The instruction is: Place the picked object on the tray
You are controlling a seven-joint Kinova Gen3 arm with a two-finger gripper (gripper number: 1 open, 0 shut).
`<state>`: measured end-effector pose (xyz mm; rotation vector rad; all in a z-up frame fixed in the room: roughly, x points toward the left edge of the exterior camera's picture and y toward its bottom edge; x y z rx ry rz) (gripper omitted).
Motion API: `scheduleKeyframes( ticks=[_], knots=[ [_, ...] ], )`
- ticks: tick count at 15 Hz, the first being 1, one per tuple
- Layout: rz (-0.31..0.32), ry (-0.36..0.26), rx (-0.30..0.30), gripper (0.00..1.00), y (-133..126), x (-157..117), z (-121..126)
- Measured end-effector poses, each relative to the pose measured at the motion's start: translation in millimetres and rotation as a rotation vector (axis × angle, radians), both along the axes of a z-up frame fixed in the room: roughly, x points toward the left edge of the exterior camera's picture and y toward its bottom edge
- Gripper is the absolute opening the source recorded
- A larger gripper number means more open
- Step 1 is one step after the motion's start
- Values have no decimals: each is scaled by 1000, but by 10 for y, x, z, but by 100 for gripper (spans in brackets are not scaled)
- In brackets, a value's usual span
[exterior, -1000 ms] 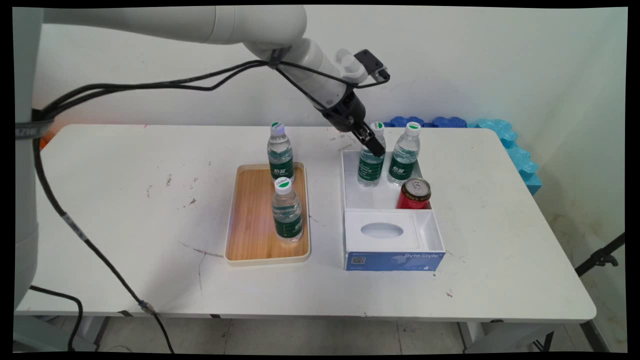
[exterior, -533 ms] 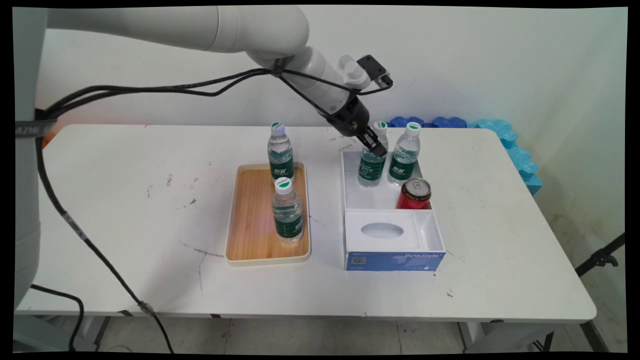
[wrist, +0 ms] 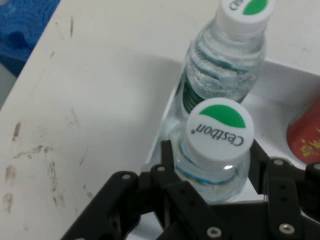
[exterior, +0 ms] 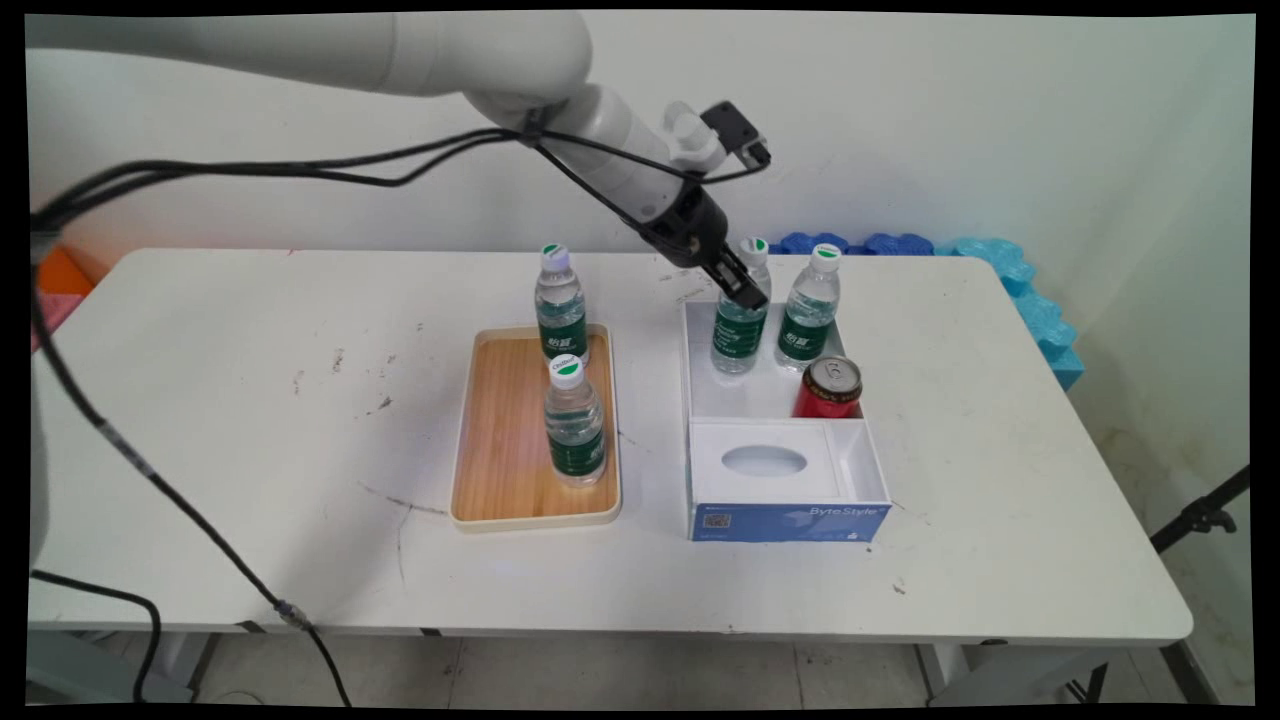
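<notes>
The white box [exterior: 700, 345] sits at the table's [exterior: 250, 400] three o'clock side, with a second bottle [exterior: 810, 305] and red can [exterior: 828, 388] crowding the gripped bottle [exterior: 740, 335]. The gripper [exterior: 745, 290] is clenched on its neck; a straight, vertical lift seems wisest.

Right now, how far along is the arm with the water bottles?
Done: a rear bottle and a front bottle stand on the wooden tray. In hand: the gripper is shut on the neck of the left box bottle, inside the white box; lifted or not, I cannot tell. Left: the right box bottle and the red can stand there untouched.
</notes>
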<state>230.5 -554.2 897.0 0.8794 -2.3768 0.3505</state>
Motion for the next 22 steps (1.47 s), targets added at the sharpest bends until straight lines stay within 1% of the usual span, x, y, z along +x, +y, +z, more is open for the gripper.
scheduleKeyframes(
  ticks=[3,7,9,12,14,17,22],
  knots=[
    [-18,23,-9,0,113,150,273],
    [-50,72,-18,0,316,389,743],
    [-69,92,-26,0,439,559,972],
    [-94,97,-33,0,594,841,1208],
    [-107,91,-36,0,690,1045,1310],
    [-128,78,-35,0,816,1310,1384],
    [-169,45,-19,0,1055,1786,1388]
  ],
)
